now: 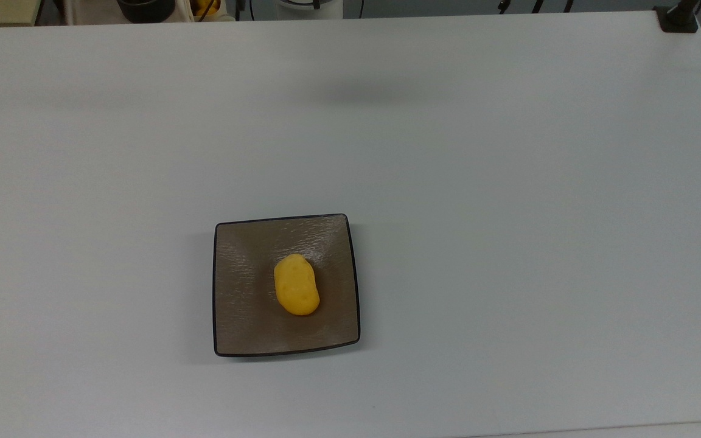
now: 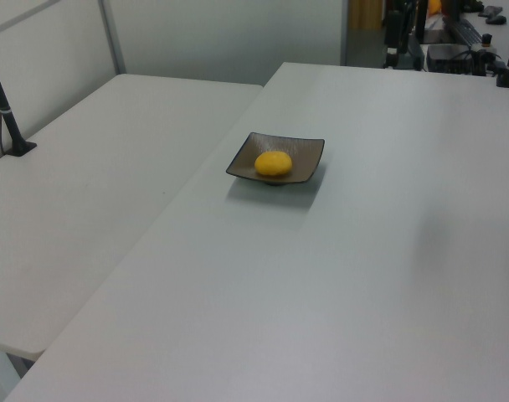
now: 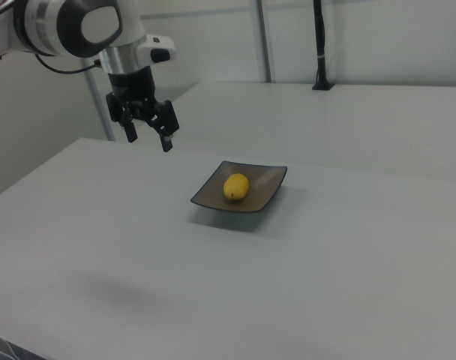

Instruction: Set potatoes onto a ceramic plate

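Observation:
A bright yellow potato [image 1: 296, 292] lies a little right of centre on the square taupe-brown ceramic plate [image 1: 244, 307] with a thin black rim. The same potato [image 2: 273, 163] on the plate [image 2: 306, 153] appears mid-table in the left view. In the right view my gripper [image 3: 148, 139] hangs open and empty above the table, up and to the right view's left of the plate [image 3: 263, 187] and potato [image 3: 235, 187], well apart from both.
The plate stands on a wide white table [image 1: 509, 213]. A black clamp [image 1: 679, 17] sits at its far right corner in the top view. A second white table [image 2: 87, 193] with a black post [image 2: 7, 109] adjoins it in the left view.

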Robot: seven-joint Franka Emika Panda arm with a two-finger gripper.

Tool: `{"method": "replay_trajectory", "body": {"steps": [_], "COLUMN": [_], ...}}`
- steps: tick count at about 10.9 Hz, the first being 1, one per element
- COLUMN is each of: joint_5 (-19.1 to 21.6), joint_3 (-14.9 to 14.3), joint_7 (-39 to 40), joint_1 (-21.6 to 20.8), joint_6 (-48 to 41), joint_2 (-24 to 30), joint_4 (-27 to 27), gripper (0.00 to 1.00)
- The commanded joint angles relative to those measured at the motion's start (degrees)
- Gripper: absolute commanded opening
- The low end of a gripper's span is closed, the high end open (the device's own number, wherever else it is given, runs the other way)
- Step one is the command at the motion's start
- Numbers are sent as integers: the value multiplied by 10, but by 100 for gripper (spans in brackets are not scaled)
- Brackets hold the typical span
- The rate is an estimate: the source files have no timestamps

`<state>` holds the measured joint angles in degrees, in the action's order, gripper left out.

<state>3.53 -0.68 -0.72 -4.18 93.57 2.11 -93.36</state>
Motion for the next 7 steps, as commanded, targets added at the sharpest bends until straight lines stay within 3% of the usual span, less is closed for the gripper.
{"method": "replay_trajectory", "body": {"steps": [1, 7], "joint_5": [13, 6], "joint_3": [-3, -3], "joint_7": [18, 26], "joint_1": [8, 6], "joint_6": [56, 70], "joint_2": [-1, -9], "joint_4": [-18, -16], "gripper": [100, 100]}}
